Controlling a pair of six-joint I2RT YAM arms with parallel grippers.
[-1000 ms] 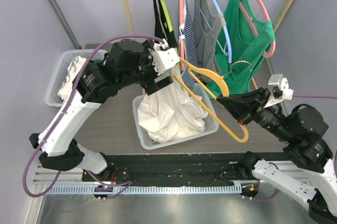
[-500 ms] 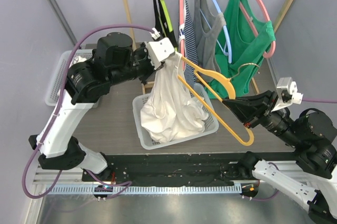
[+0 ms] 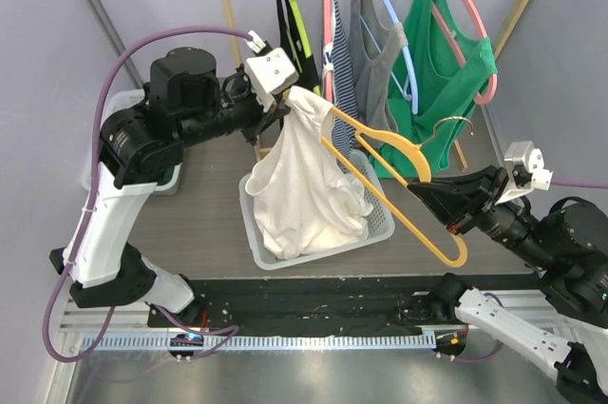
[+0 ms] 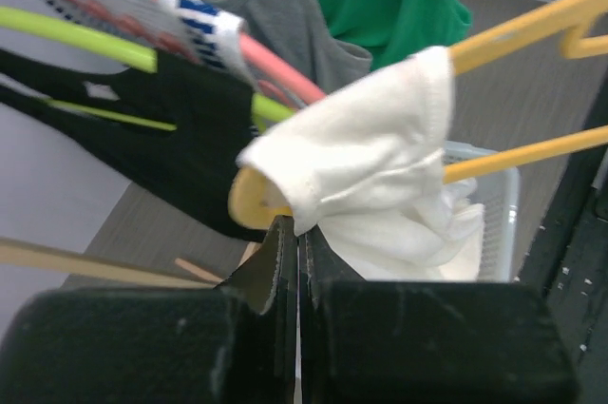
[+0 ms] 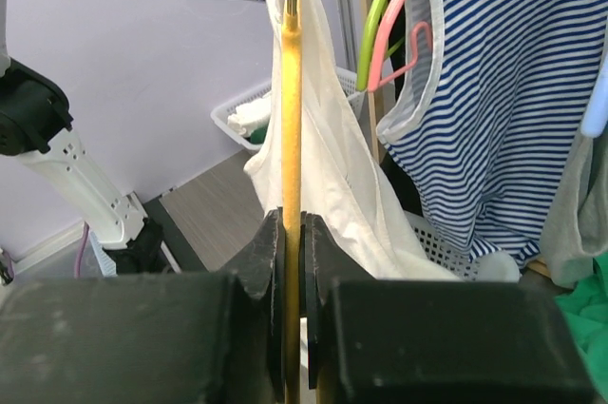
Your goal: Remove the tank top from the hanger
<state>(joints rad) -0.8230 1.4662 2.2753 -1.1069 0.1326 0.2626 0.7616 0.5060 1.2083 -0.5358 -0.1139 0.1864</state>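
A white tank top (image 3: 304,185) hangs by one strap from the far end of a yellow hanger (image 3: 361,125), and its lower part rests in a white basket (image 3: 258,254). My left gripper (image 3: 283,111) is shut, its tips pinching the strap's edge at that end. The left wrist view shows the strap (image 4: 370,157) wrapped over the hanger tip (image 4: 252,200), just above the closed gripper (image 4: 297,233). My right gripper (image 3: 418,185) is shut on the hanger and holds it tilted above the basket. From the right wrist, the yellow bar (image 5: 291,90) runs up from the gripper (image 5: 293,223), with the tank top (image 5: 332,166) draped beside it.
A wooden rack (image 3: 228,5) behind the basket carries black, striped (image 3: 340,71), grey and green tank tops (image 3: 446,71) on coloured hangers, close to the held hanger. A second basket (image 3: 106,152) of clothes sits at the left, partly behind my left arm.
My left gripper has shut on the tank top's strap and risen, stretching the fabric. The right gripper has held the hanger nearly still.
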